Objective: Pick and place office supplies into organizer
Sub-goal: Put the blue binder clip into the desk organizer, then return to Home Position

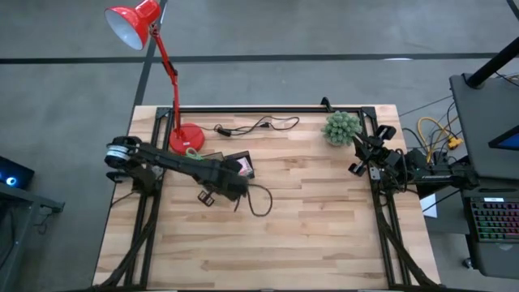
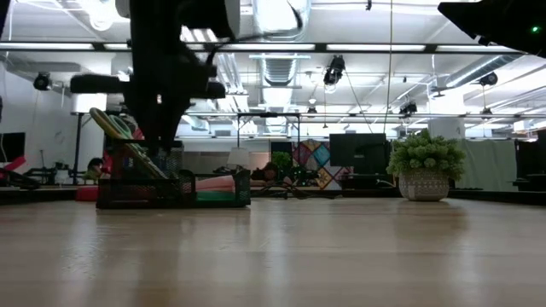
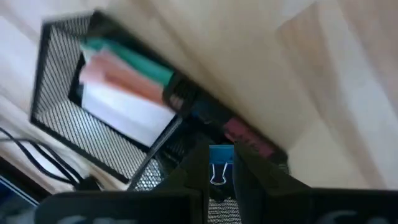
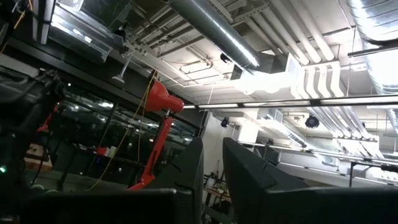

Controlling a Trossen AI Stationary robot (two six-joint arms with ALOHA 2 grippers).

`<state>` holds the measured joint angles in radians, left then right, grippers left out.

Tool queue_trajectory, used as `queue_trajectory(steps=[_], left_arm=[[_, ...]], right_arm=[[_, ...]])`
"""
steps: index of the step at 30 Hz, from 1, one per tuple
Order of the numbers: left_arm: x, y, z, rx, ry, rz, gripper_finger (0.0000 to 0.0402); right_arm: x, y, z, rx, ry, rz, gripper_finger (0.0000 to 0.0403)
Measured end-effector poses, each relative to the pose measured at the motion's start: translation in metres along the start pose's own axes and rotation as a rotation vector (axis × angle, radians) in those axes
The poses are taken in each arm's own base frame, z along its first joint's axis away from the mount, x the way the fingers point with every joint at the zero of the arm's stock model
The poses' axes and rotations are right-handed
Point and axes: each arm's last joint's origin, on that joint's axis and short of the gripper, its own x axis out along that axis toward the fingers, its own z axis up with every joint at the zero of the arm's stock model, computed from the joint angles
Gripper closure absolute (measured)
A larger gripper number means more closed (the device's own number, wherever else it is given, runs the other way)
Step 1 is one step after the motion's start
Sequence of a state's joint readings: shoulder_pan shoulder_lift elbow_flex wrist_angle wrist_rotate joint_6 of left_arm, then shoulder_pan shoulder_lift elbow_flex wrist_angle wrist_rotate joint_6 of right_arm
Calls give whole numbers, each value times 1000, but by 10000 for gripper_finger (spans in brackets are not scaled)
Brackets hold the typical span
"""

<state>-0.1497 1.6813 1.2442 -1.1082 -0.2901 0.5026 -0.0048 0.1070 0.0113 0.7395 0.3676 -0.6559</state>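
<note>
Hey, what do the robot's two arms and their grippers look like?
Both arms are dark, nearly black, and jointed. The left arm has a round silver-grey part at its base and a thin black cable looping near its gripper, whose two fingers are flat and dark. The right arm carries black cabling; its gripper has matching wedge-shaped fingers.
</note>
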Motion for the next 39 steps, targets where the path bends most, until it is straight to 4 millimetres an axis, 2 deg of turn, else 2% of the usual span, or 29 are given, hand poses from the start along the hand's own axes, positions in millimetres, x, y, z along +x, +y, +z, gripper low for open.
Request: queue_trajectory(steps=[7,12,20,26,29,33,39], left_arm=[[26,7,-14,-26,82,-48,377],[31,10,-17,-45,78,-45,377],[33,13,-14,-63,44,-24,303],[33,13,-14,-63,45,-25,269],[29,15,-13,-91,33,-17,263],[19,21,-6,-233,-26,2,275],[-11,34,2,-396,-342,39,327]], right_arm=[[0,0,0,0,0,-1,351],[0,0,0,-3,-1,0,351],[0,0,0,0,-1,-1,351],[0,0,0,0,-2,-2,351],[0,0,0,1,-2,-2,351],[0,0,0,1,-3,-2,351],[0,0,0,1,-2,-2,351]])
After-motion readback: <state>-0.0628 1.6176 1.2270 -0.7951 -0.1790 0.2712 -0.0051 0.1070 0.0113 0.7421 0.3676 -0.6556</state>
